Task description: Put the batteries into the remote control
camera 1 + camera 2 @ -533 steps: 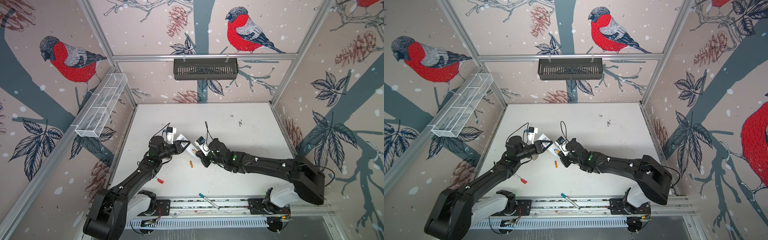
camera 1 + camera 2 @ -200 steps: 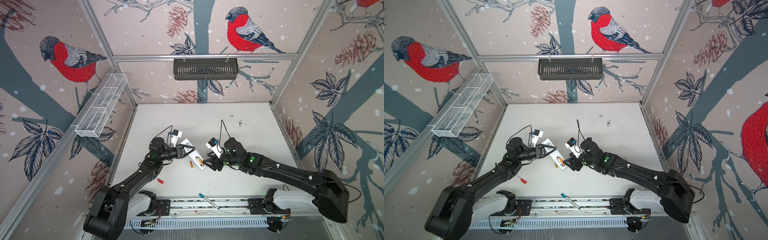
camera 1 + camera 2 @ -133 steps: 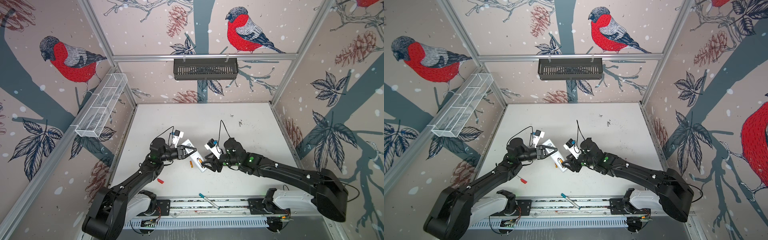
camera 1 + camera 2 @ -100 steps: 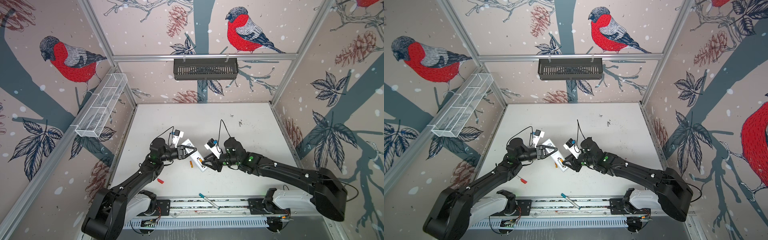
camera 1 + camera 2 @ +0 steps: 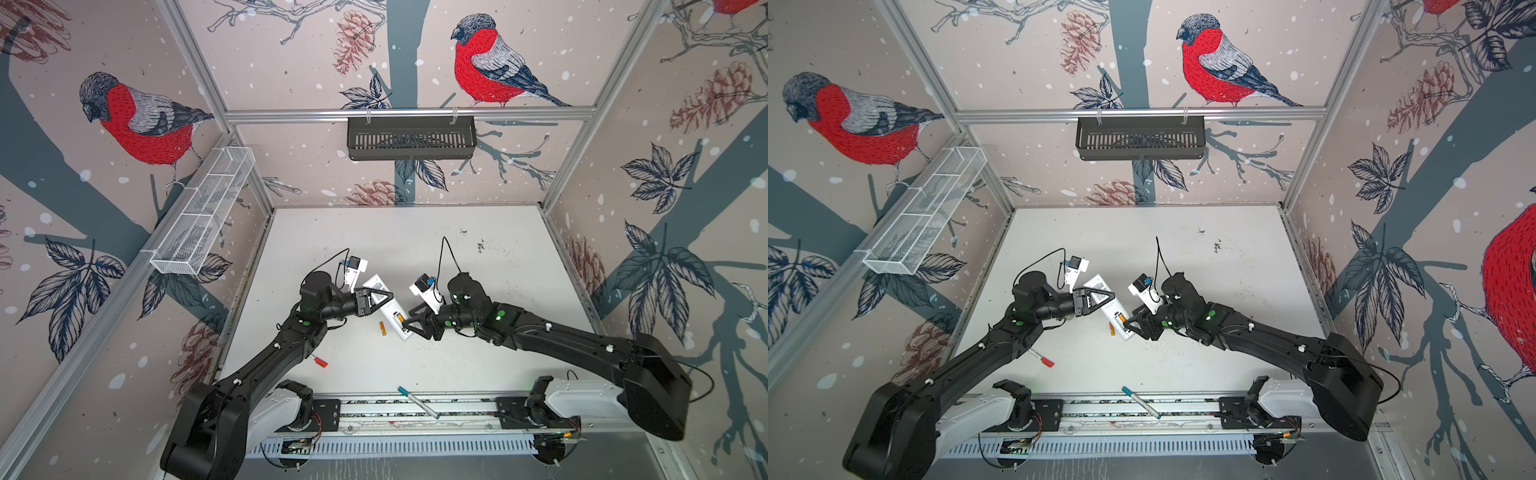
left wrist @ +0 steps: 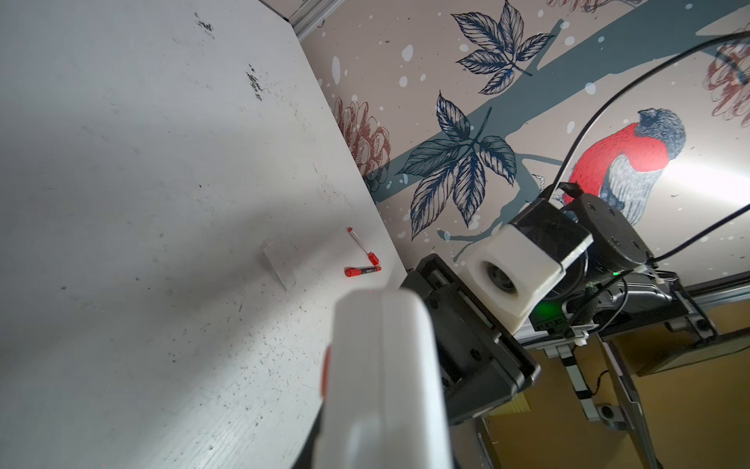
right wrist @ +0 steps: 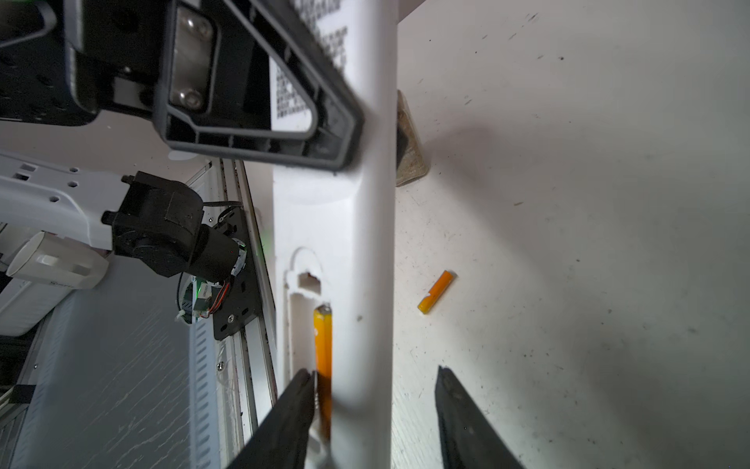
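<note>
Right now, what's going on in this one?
The left fingers clamp the remote control by its labelled end, back side up, with the battery bay uncovered. The right fingers stand open at that bay, one of them beside the first battery, which lies inside it. The second battery lies loose on the table next to the remote, not yet loaded.

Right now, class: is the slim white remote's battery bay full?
Not full: one small orange battery lies in the bay; the other orange battery lies on the white table.

Bright, even light; blurred wrist-view foregrounds
</note>
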